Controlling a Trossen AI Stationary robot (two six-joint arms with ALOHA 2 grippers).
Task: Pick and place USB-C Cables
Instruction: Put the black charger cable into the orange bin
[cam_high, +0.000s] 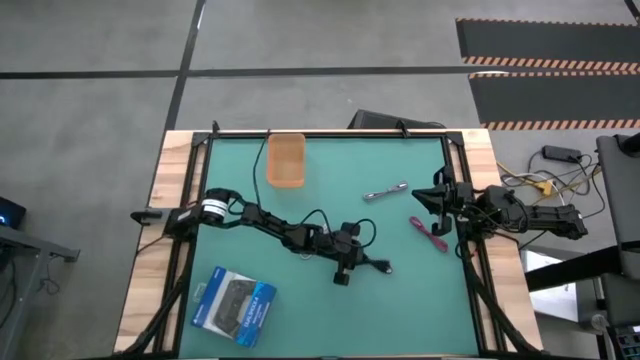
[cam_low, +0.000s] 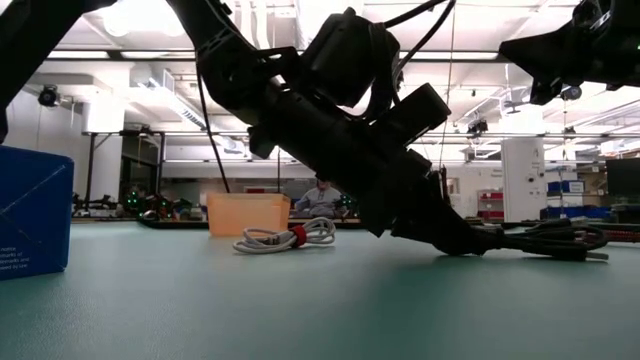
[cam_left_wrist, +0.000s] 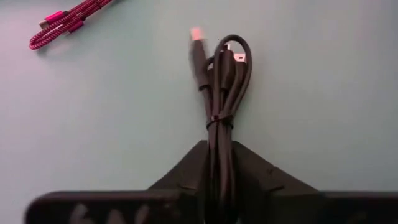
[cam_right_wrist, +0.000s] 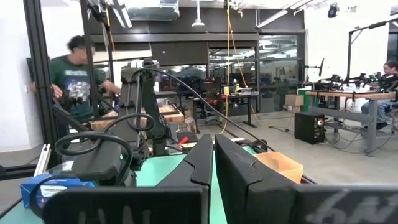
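My left gripper (cam_high: 348, 262) is low over the middle of the table, shut on the black USB-C cable (cam_left_wrist: 222, 81), which also shows in the low view (cam_low: 555, 240). The silver-grey cable (cam_high: 385, 192) lies on the mat toward the far right. The magenta-pink cable (cam_high: 428, 232) lies right of my left gripper and shows again in the left wrist view (cam_left_wrist: 65, 23). A white cable bound by a red tie lies under my left arm. My right gripper (cam_right_wrist: 214, 158) hovers shut at the table's right edge (cam_high: 436, 200), touching nothing. My left gripper pinches the black cable bundle between its two fingers just behind the tie (cam_left_wrist: 221, 134). The fingers (cam_low: 450, 235) slant down from the table's left and lie along the bundle. The looped plug end (cam_left_wrist: 229, 53) reaches out beyond the fingertips and lies on the mat.
An orange bin (cam_high: 286, 160) stands near the far edge, left of centre. A blue-and-black box (cam_high: 234, 305) lies near the near-left corner. The table frame (cam_high: 190, 200) runs along both sides. People stand in the room beyond the table.
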